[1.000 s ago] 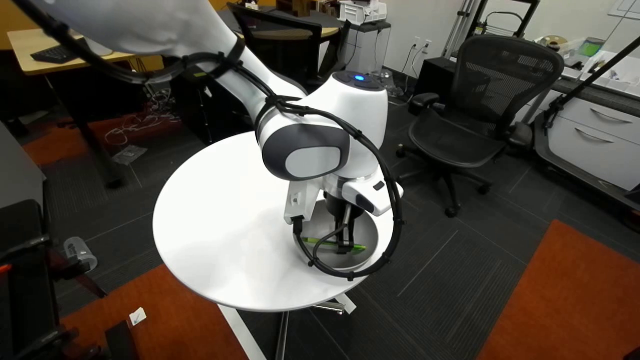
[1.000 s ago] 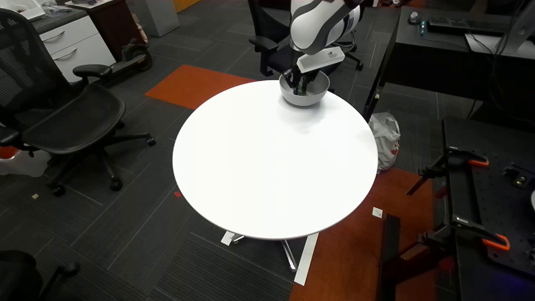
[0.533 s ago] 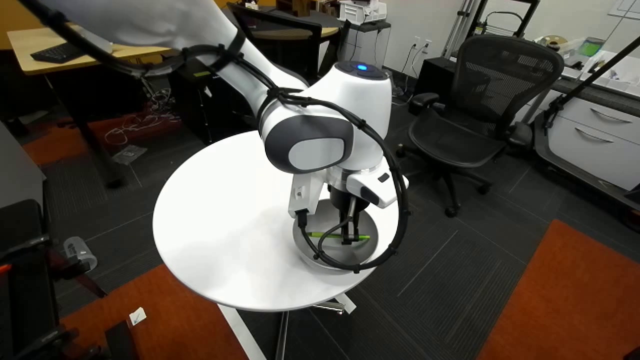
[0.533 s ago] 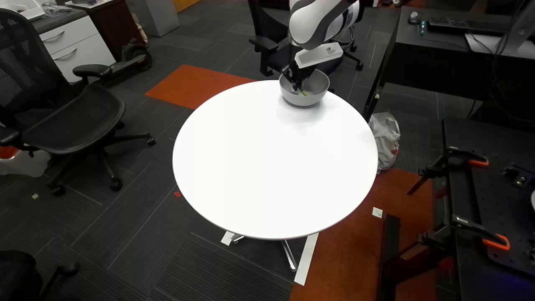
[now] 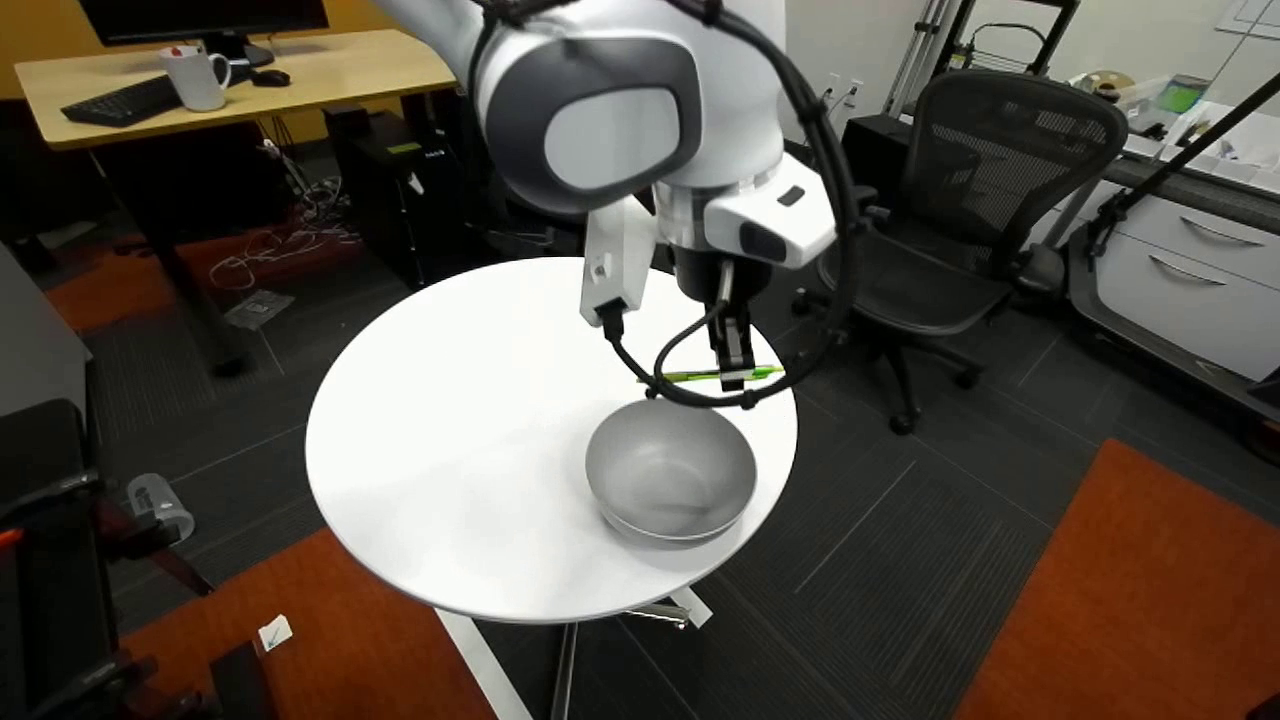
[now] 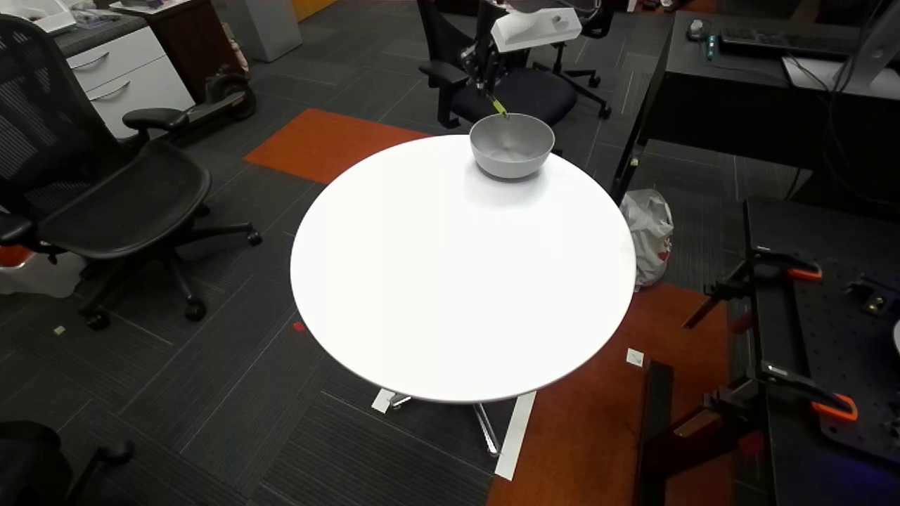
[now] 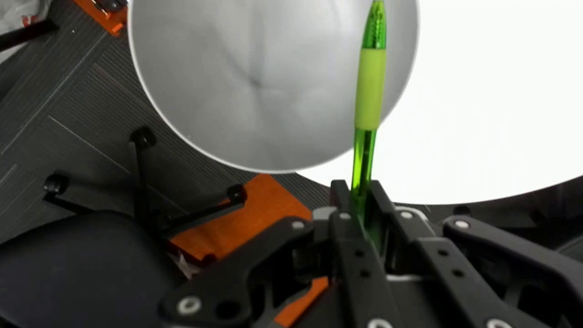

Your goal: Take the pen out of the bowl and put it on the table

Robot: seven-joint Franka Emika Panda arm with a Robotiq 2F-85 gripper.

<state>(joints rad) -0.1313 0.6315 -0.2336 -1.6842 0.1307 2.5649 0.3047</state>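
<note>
The bright green pen (image 7: 370,86) is held between the fingertips of my gripper (image 7: 359,187), which are shut on it. The gripper (image 5: 736,378) holds the pen (image 5: 763,373) in the air, out of the bowl. In an exterior view the gripper (image 6: 485,90) is higher than the rim and the pen (image 6: 498,106) slants down. The silvery-grey bowl (image 5: 670,470) stands upright near the edge of the round white table (image 5: 450,450); both exterior views show it holding nothing. In the wrist view the bowl (image 7: 268,91) lies beyond the pen, with the white table (image 7: 492,114) to the right.
A black office chair (image 5: 970,200) stands beside the table, and another chair (image 6: 520,95) is behind the bowl. A wooden desk (image 5: 340,75) with a mug (image 5: 197,80) is further back. A black bench (image 6: 830,337) with clamps stands near the table.
My gripper has risen out of the bowl with the pen in it and shifted off to the bowl's side. The bowl and table have not moved.
</note>
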